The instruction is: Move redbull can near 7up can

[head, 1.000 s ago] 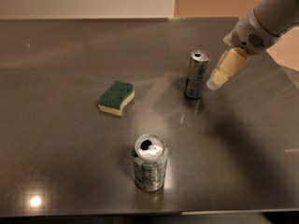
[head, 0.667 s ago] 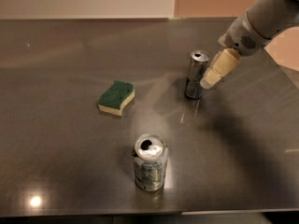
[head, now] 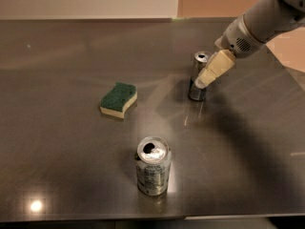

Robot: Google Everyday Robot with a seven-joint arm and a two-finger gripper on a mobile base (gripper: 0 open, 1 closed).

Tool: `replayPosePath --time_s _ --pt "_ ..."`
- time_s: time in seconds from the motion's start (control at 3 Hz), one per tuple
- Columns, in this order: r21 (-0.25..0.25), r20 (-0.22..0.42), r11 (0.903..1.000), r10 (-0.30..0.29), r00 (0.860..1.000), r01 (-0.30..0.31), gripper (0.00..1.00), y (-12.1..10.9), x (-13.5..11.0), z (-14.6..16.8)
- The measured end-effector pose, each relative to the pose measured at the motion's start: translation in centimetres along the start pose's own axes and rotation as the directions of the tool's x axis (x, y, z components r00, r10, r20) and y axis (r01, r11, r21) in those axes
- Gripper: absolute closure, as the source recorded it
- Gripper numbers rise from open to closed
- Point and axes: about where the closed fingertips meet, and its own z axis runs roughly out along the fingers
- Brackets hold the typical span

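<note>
The redbull can [head: 195, 73] is slim and silver with dark markings and stands upright at the right middle of the dark table [head: 66, 161]. The 7up can [head: 152, 168] is wider, with greenish-grey print and a dented top rim, and stands upright near the front edge, well apart from the redbull can. My gripper [head: 203, 80] reaches in from the upper right on a white arm [head: 259, 25]. Its cream tip lies across the right side of the redbull can at mid height. The can's right side is partly hidden behind it.
A green and yellow sponge [head: 118, 99] lies left of the redbull can, at the table's middle. The table's right edge runs diagonally under the arm, and its front edge lies just below the 7up can.
My gripper has moved left and slightly down, from beside the redbull can to overlapping its right side. Both cans and the sponge have not moved.
</note>
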Motion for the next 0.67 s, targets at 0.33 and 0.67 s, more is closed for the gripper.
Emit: replayPosePath --time_s 0.33,0.67 --pt "-0.016 0.015 0.9997 0.019 1.0 -0.019 0.18 0.09 -0.32 0.5" --pt "-0.037 0.024 0.9989 0.029 0.999 -0.028 0.49 0.68 -0.44 0.39"
